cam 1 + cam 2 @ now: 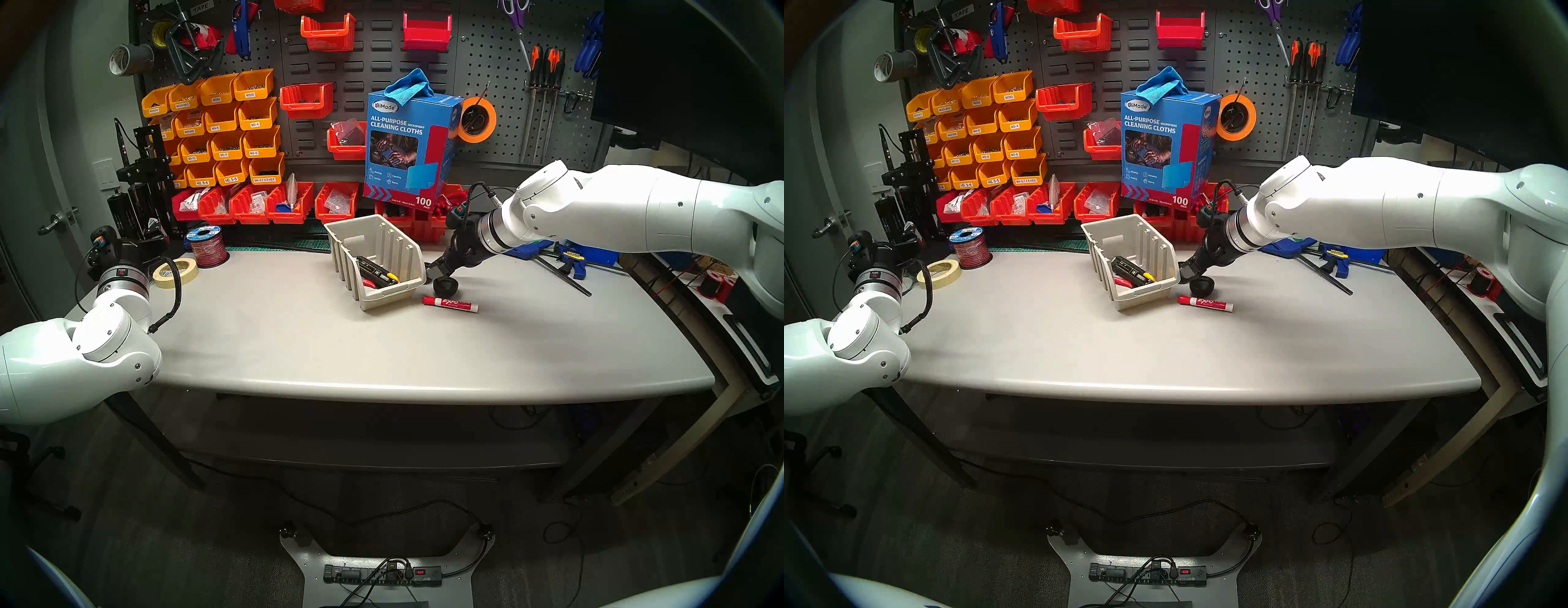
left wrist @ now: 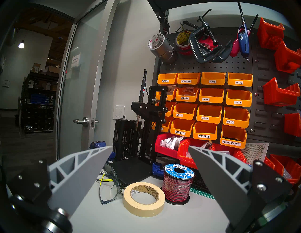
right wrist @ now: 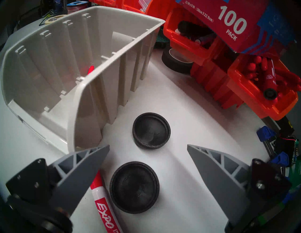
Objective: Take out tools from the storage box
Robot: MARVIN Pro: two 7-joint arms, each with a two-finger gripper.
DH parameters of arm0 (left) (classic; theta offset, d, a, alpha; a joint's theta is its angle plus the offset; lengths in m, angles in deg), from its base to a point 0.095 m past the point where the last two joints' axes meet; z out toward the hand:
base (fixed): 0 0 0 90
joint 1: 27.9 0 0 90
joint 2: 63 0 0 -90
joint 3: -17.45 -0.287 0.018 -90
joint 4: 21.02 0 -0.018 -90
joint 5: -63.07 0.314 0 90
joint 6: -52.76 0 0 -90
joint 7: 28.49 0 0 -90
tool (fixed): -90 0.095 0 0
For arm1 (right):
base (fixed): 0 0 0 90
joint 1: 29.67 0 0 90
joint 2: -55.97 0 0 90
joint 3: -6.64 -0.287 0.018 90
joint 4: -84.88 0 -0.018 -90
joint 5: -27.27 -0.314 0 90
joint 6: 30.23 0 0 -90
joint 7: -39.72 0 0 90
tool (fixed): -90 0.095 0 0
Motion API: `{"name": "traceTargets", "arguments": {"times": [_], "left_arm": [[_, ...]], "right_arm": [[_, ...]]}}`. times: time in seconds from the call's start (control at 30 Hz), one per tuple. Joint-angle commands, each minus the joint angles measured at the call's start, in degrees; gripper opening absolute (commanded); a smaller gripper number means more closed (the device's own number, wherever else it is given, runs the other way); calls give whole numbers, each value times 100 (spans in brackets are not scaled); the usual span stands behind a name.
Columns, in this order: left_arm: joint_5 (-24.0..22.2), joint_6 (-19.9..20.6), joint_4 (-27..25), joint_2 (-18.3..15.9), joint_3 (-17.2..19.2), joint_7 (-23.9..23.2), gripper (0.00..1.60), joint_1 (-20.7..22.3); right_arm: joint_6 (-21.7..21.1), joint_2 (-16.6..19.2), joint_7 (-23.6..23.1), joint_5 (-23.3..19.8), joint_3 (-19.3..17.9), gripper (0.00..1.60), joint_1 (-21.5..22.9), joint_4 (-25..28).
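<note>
The beige ribbed plastic storage box (image 1: 375, 259) is seen at the centre of the grey worktop (image 1: 297, 339), with a long black tool with yellow marks (image 1: 377, 269) and a slim red-handled tool (image 1: 368, 283) lying inside it. In the right wrist view, two small black round cups (image 3: 151, 132) and a red-capped white Expo marker (image 3: 104, 203) are seen on the worktop just beside the box, and the right claw (image 3: 148, 151) is held wide and empty above them. In the left wrist view the left claw (image 2: 150, 152) is likewise spread wide and empty, above a roll of cream masking tape (image 2: 144, 199) at lower centre.
</note>
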Motion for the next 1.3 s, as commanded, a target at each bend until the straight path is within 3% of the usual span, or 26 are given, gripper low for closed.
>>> {"name": "traceTargets", "arguments": {"times": [0.0, 0.33, 0.87, 1.27], "left_arm": [[30, -5, -13, 6, 66, -10, 160, 71], [29, -6, -13, 6, 65, -10, 160, 71], [29, -6, -13, 6, 65, -10, 160, 71], [30, -5, -14, 6, 66, -10, 160, 71]], "right_arm": [[-37, 58, 48, 23, -65, 160, 213, 8], [-229, -42, 47, 77, -106, 160, 456, 48], [193, -649, -394, -95, -361, 160, -70, -460], [200, -890, -622, -241, -443, 160, -150, -608]]}}
